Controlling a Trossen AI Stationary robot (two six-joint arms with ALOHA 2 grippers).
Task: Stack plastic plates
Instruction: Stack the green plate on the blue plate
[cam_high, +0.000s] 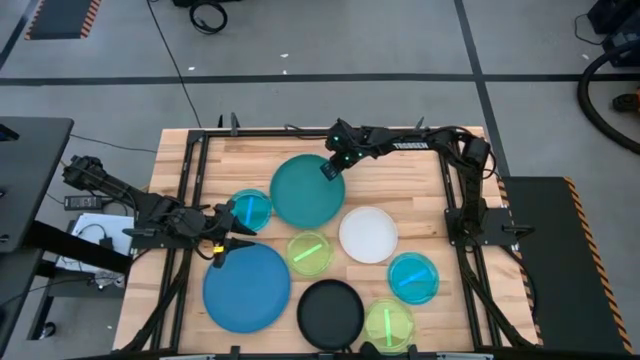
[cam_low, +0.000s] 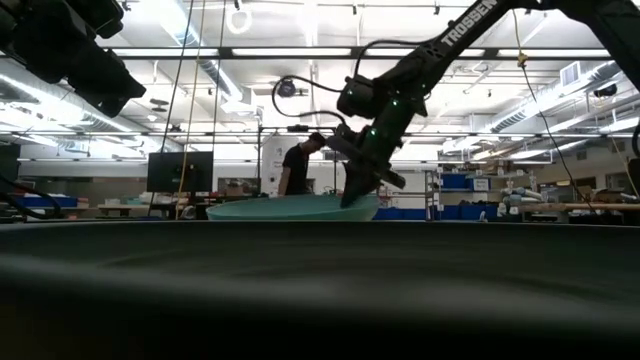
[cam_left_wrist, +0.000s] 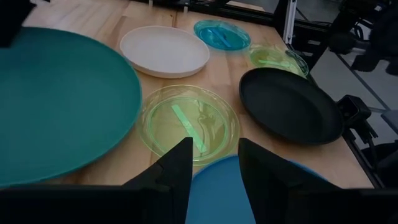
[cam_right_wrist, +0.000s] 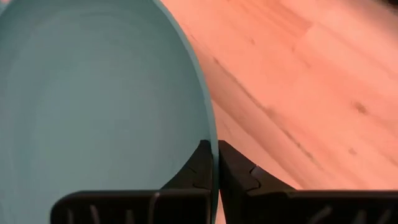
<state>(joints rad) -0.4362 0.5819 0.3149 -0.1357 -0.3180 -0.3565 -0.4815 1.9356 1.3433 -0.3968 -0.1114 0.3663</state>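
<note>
**Teal plate pinched at its rim**

Teal plate lies at table centre, toward the far edge. Right gripper pinches its rim at about 1 o'clock, fingers pressed together on the thin edge. Around the plate: cyan plate touching at 8 o'clock, lime-green plate at 6, white plate at 4. Blue plate beyond, at 7. Left gripper, fingers spread, holds nothing, over the blue plate's rim.

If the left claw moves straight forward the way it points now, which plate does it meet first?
Probably the lime-green plate, which lies just ahead of the open left claw; the blue plate sits beneath the fingertips, though depth is unclear.
</note>
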